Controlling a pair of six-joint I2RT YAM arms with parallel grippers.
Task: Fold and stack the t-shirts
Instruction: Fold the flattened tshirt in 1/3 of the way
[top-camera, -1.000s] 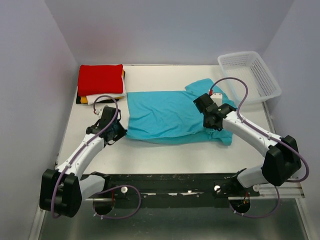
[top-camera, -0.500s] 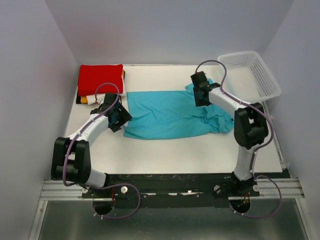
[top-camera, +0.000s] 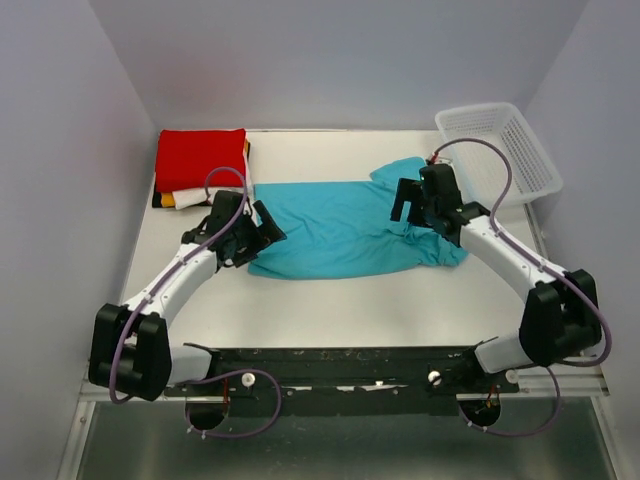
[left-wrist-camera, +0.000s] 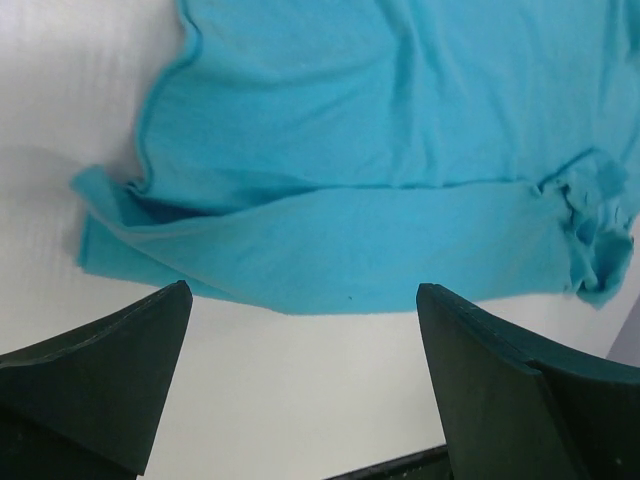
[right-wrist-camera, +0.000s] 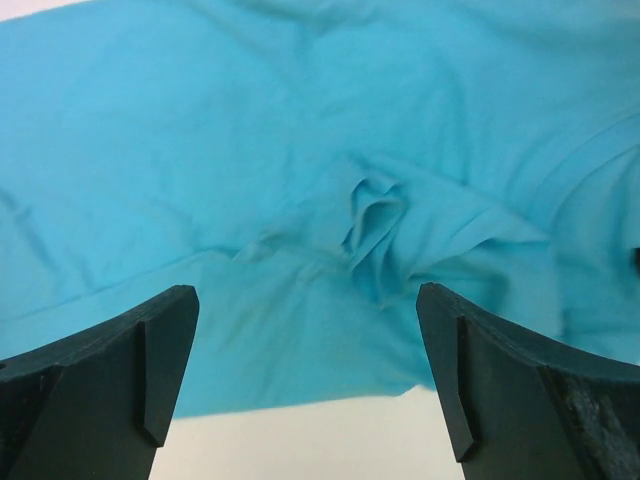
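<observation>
A turquoise-blue t-shirt (top-camera: 340, 225) lies flat across the middle of the table, its near part folded back over itself, with a bunched sleeve at the right. My left gripper (top-camera: 266, 224) hovers open at the shirt's left end, holding nothing; in its wrist view the t-shirt (left-wrist-camera: 380, 150) lies beyond the left gripper (left-wrist-camera: 303, 292). My right gripper (top-camera: 404, 203) stands open over the right part; under the right gripper (right-wrist-camera: 305, 292) the t-shirt (right-wrist-camera: 300, 150) is wrinkled. More folded t-shirts form a stack with red on top (top-camera: 200, 158) at the back left.
A white plastic mesh basket (top-camera: 500, 150) sits at the back right corner. White, yellow-orange and black edges (top-camera: 180, 198) show under the red shirt in the stack. Grey walls close in the left, back and right sides.
Both grippers carried the shirt's near edge toward the back, folding it over, then opened and let go. The shirt is now a narrower band.
</observation>
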